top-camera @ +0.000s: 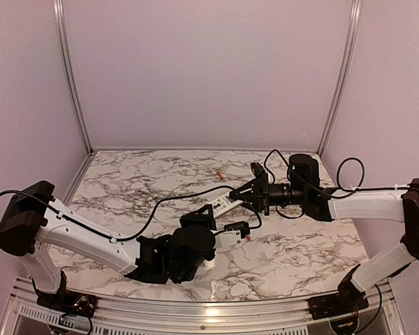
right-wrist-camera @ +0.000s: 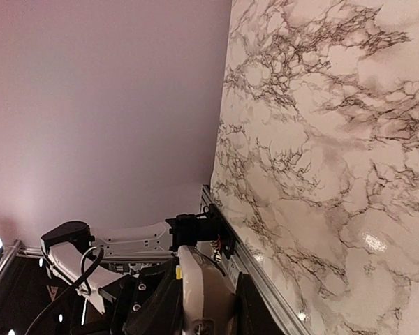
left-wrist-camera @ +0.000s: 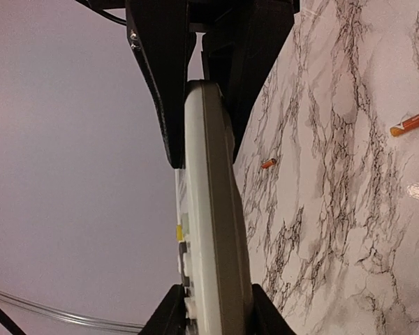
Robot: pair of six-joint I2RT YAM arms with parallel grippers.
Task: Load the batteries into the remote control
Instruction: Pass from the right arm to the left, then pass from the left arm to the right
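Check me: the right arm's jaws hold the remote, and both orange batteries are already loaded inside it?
No: both batteries lie loose on the marble table, as the left wrist view shows. The right jaws do hold the remote control.

Overhead looks down; wrist views (close, sideways) share remote (left-wrist-camera: 213,230).

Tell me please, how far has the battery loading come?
Done: the remote is held at its two ends by the left jaws and the right jaws. In hand: only that hold. Left: one battery and a second battery lie loose on the table, so none is loaded yet.
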